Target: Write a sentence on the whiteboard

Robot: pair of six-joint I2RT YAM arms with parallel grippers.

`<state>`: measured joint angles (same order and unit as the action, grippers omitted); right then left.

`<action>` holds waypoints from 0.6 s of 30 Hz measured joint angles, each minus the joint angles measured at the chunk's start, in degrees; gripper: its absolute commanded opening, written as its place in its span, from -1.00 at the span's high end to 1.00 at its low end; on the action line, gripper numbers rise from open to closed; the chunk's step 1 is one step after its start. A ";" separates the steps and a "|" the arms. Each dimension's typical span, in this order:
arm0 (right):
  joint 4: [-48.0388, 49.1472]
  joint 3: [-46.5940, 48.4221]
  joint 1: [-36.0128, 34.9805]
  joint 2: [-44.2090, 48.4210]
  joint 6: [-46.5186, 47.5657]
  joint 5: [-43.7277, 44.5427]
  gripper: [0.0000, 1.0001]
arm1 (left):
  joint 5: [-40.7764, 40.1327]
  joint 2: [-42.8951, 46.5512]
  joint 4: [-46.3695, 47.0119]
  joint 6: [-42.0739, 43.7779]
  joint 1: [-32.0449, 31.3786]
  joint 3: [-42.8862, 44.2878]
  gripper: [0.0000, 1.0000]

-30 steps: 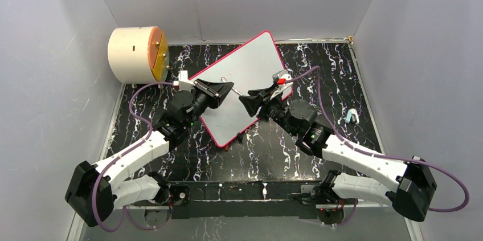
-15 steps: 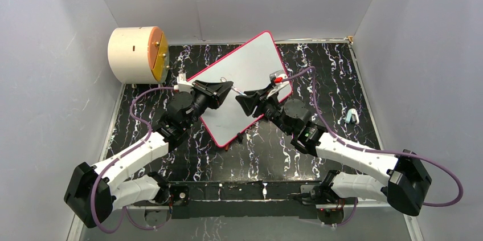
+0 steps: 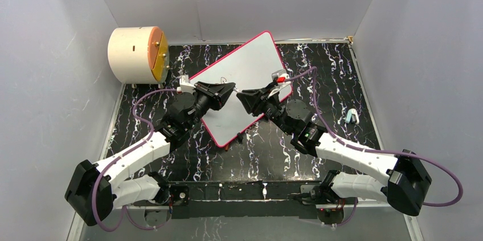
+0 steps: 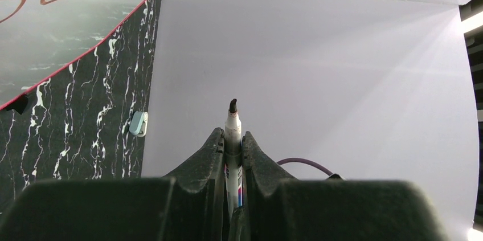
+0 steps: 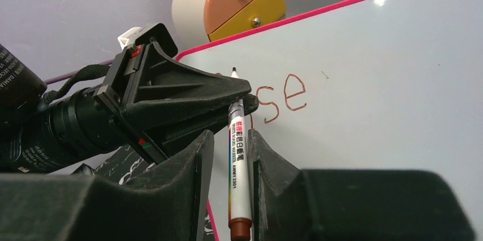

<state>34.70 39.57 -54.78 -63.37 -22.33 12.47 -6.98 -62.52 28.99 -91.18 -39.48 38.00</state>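
right gripper (image 5: 230, 136) narrowed around marker (image 5: 240, 178), slight gap | left gripper (image 4: 232, 134) clamps marker

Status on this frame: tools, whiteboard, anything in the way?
Left tool shut on marker. Right tool flanks same marker, grip unclear. Whiteboard carries writing, only "se" readable. Only arms above it.

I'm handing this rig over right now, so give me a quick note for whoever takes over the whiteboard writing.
Left hand: shut on the marker, tip off the whiteboard.
Right hand: open, fingers either side of the marker's barrel, not clearly gripping.
Done: of the sentence, only "se" shows; earlier letters hidden behind the left hand.
Left: the remaining words; no second line visible.
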 measured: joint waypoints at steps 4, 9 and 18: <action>0.31 -0.07 0.02 -0.02 0.02 0.24 0.61 | 0.11 -0.26 0.61 -0.83 -0.13 -0.15 1.00; 0.33 -0.07 0.02 -0.02 0.22 0.87 0.95 | 0.09 -0.35 1.01 -1.22 -0.13 -0.15 1.00; -0.26 -0.04 0.02 0.09 1.81 0.61 1.00 | 0.13 -0.42 0.76 0.17 -0.13 -0.15 0.41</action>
<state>34.44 39.53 -54.76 -63.29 -20.51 13.08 -6.85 -62.94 29.76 -91.00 -39.62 37.85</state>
